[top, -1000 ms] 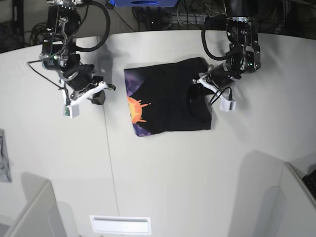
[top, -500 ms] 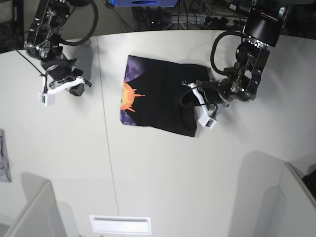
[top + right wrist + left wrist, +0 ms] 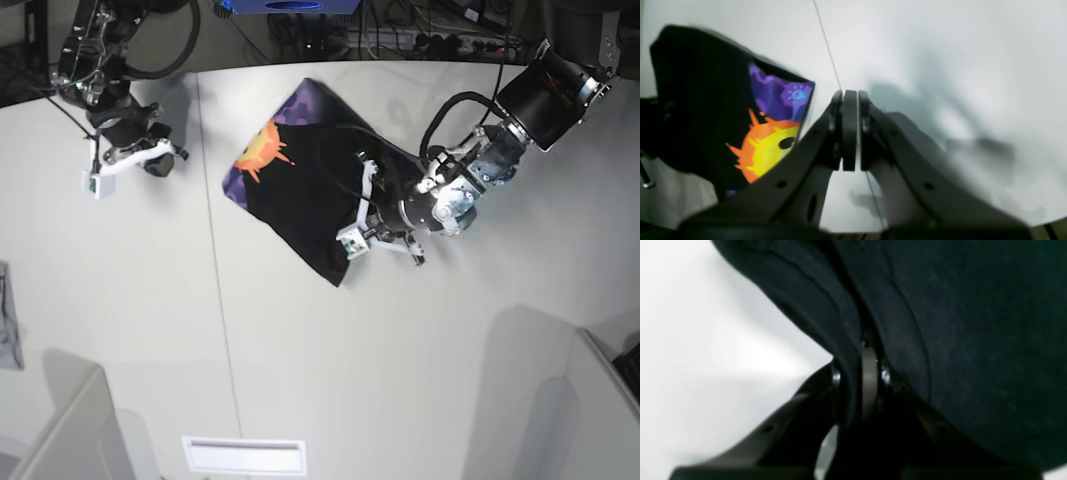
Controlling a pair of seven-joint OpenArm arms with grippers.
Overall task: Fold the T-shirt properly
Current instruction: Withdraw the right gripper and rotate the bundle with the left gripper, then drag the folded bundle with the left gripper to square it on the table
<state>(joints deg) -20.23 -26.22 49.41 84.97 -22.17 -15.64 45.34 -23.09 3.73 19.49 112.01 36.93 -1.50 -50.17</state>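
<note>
Left claw (image 3: 863,380): pressed together on a thick fold of the T-shirt (image 3: 957,323), black cloth bunched between the tips and filling most of the left wrist view. In the base view, seen at centre right (image 3: 385,232), at the lower right edge of the T-shirt (image 3: 300,190).

Right claw (image 3: 849,133): pressed together on nothing, only bare tabletop (image 3: 940,66) under it. In the base view, up in the upper left (image 3: 150,160), well apart from the cloth.

T-shirt: lying on the tabletop (image 3: 300,370) in the upper middle of the base view, already folded to a compact shape and turned on a slant, orange sun and purple print at its upper left corner, plain black part toward the left claw.

Handling, as a judgement: soft, light, limp cloth, not fragile. Likely to sag, drag and unfold if pulled from one point only. Better to pinch through all layers at a corner or folded edge, and to hold the opposite edge with the other claw.

Pose: left arm (image 3: 520,110) reaching in from the upper right, bent low, claw pointing mostly down. Right arm (image 3: 100,60) hanging from the upper left corner, claw pointing down and a little toward the centre.
</note>
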